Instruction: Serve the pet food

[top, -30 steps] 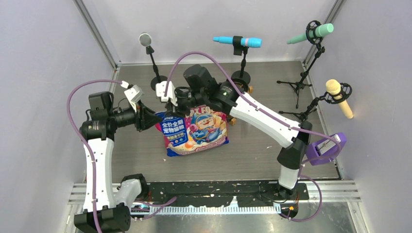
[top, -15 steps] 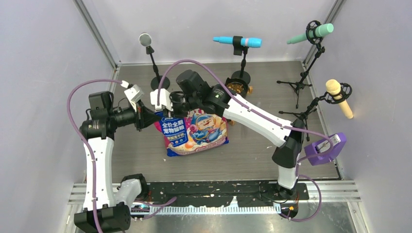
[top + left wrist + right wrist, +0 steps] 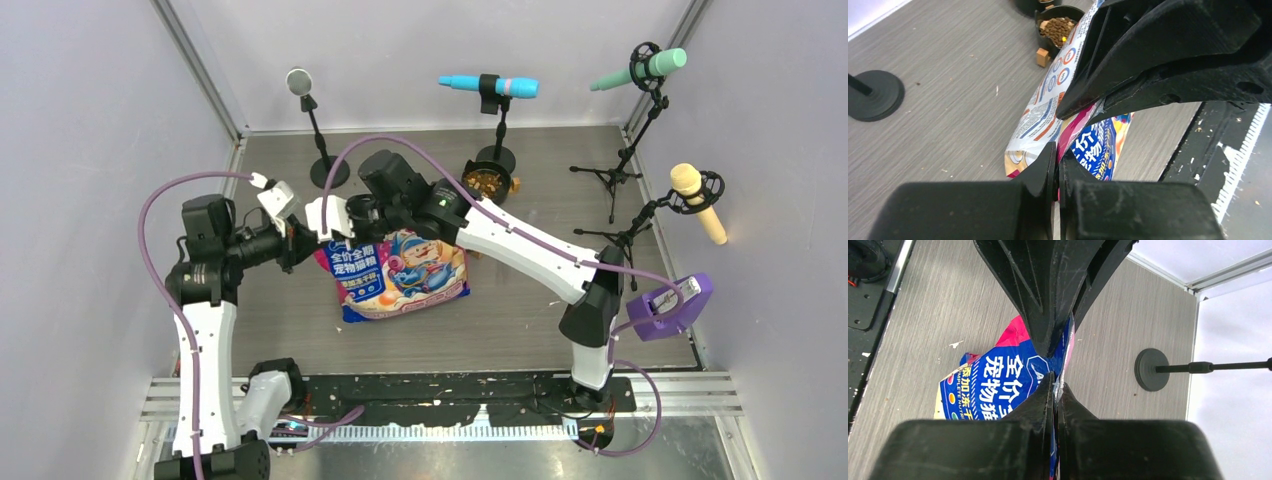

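Note:
The pink-and-blue pet food bag (image 3: 400, 272) lies on the table with its top edge raised at the left. My left gripper (image 3: 303, 240) is shut on that edge of the bag (image 3: 1088, 145). My right gripper (image 3: 340, 215) is shut on the same edge of the bag (image 3: 993, 385), facing the left one, fingertips almost touching. Brown kibble (image 3: 486, 182) fills a black bowl (image 3: 470, 172) at the back; it also shows in the left wrist view (image 3: 1057, 30).
Several microphone stands ring the table: one round base (image 3: 328, 172) is just behind the grippers, others stand at the back (image 3: 496, 158) and right (image 3: 612, 180). A purple device (image 3: 672, 305) sits at the right edge. A tan block (image 3: 1042, 56) lies by the bowl.
The right gripper has moved slightly left, and the right arm has uncovered the bowl of kibble. The bag's lower part has stayed in place.

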